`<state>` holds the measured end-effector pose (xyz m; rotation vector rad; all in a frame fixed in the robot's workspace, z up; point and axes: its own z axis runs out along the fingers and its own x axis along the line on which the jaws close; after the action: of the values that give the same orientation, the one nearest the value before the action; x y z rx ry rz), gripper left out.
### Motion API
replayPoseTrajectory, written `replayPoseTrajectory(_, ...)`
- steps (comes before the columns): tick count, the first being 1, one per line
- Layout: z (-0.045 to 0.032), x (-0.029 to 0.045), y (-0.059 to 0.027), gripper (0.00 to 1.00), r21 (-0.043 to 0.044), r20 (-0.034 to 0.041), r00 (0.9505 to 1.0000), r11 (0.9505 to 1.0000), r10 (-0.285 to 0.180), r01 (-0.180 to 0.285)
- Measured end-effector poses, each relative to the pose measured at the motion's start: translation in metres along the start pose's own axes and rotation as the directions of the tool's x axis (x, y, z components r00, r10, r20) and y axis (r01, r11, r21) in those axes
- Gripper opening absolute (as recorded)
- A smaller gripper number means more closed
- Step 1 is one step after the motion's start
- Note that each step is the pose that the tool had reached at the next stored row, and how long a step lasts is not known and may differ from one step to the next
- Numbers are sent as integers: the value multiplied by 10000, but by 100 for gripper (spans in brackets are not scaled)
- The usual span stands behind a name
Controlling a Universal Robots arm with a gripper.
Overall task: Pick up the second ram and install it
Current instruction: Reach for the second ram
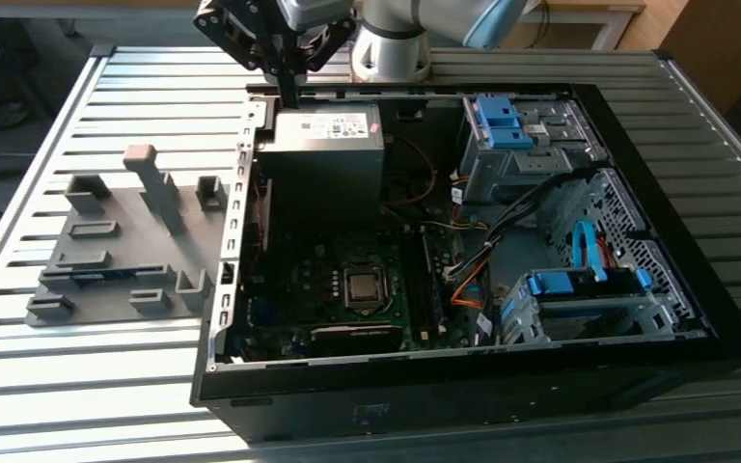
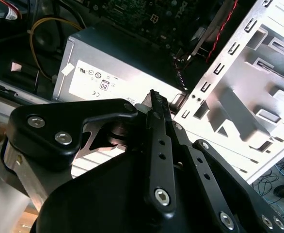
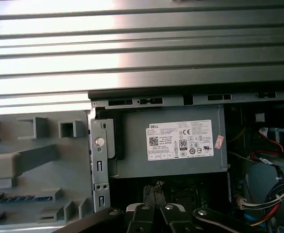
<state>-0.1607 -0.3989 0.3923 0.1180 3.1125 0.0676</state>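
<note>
Second ram (image 1: 88,274) is sitting in a slot of the gray holder (image 1: 151,207) at the left of the exterior view, outside the computer case (image 1: 474,386). The slot walls are hiding most of it, leaving only a thin blue strip showing. In the first wrist view the second ram (image 3: 11,199) is running off the picture's edge. At the top of the exterior view the gripper (image 1: 289,96) is hanging over the far edge of the power supply (image 1: 325,145), well apart from the holder. Its two fingers are pressing together with nothing between them. The case's side wall is standing between gripper and holder. Everything is resting on a slatted metal table (image 1: 151,87). Showing are one blue stick, one power supply, and blue latches (image 1: 500,121) on two drive cages.
</note>
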Motion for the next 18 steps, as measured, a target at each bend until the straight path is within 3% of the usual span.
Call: replayPoseTrajectory(18,2,96,-7,11,0,0,10000,10000,0,0)
